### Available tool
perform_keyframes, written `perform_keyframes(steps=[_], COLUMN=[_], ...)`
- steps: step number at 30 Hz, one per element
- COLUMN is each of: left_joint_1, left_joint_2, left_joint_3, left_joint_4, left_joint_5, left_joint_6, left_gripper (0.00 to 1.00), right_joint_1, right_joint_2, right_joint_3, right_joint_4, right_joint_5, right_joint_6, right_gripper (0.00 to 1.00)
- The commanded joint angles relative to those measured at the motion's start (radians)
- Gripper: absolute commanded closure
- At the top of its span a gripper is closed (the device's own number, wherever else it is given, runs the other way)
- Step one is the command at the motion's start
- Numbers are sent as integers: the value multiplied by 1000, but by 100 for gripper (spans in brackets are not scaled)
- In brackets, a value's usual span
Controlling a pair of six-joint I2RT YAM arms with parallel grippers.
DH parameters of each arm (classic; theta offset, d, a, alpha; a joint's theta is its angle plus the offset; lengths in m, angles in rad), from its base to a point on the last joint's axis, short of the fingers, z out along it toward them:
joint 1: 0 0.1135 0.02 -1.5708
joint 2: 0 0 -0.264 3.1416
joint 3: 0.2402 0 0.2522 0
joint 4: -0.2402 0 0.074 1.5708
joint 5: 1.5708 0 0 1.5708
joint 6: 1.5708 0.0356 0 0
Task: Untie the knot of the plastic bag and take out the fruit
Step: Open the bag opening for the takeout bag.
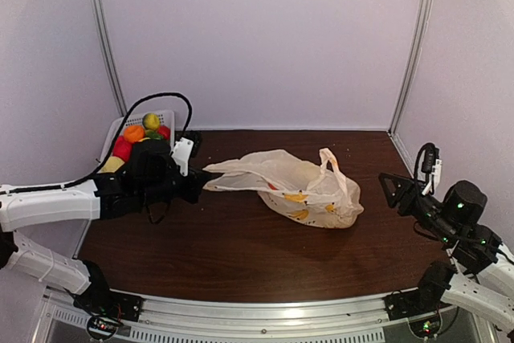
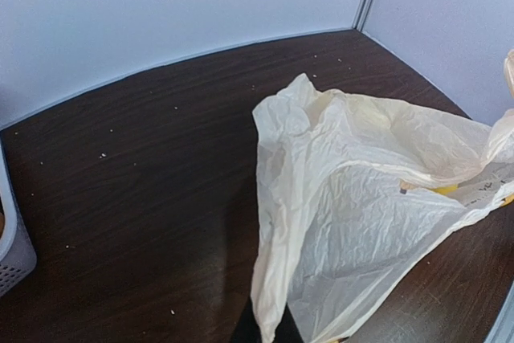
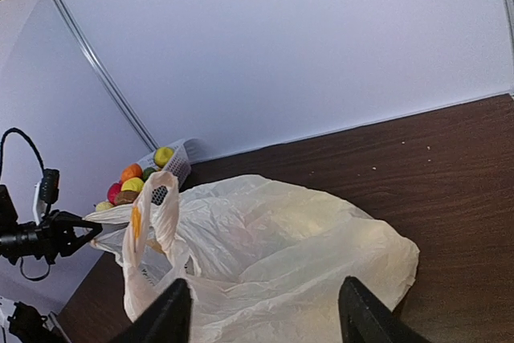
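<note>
- Cream, thin and crinkly, the translucent plastic bag [image 1: 301, 185] lies on its side near the middle of the dark brown wood-grain worktop [image 1: 241, 259]. Its bulging body sits toward the right, and a long tail of film is drawn out to the left.
- At the end of that tail the left tool [image 1: 199, 182] is pressed together, pinching the plastic bag, and the film runs stretched between the tool and the bag's body. In the left wrist view the sheet fans up from the bottom edge across the right half of the picture.
- One loop handle [image 1: 329, 163] stands up from the bag's right end.
- Several yellow-orange patches [image 1: 298, 214] show on the bag's near side. I cannot tell whether they are print on the film or fruit inside it.
- Near the right edge of the worktop, the right tool [image 1: 391, 190] is spread with nothing between its jaws. It is apart from the bag and pointed toward it. Its two black fingers [image 3: 172, 315] frame the bag in the right wrist view.
- A white slotted plastic basket [image 1: 110, 136] sits at the back left corner behind the left arm. It holds rounded toy pieces [image 1: 134, 132] in yellow, orange and red.
</note>
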Motion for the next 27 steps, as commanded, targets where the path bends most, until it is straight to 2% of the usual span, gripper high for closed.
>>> perform_keyframes(steps=[1,7,11,15,18,23,27], left_joint_1=[2,2,2,3,2,2,2], left_joint_2=[-48,-112,-154,-173,-170,-167,-171], left_joint_3=[-64,-172,-233,-266,-268,-268,-267], left_joint_4=[114,201,254,275,265,256,252], left_joint_5=[57,112,144,157,157,157,157], left_joint_6=[-9,36,65,79,88,89,89], left_gripper=[100,100,100,100,100,100,100], right_joint_1=[2,2,2,3,7,30,44], right_joint_2=[92,410,635,792,879,951,995], right_joint_3=[140,380,521,636,705,727,736], right_joint_4=[-123,-201,-228,-218,-206,-135,-136], right_joint_5=[92,28,-51,-183,-309,-418,-424], right_joint_6=[-65,-150,-208,-249,-263,-239,-236], right_gripper=[29,14,11,6,4,3,10])
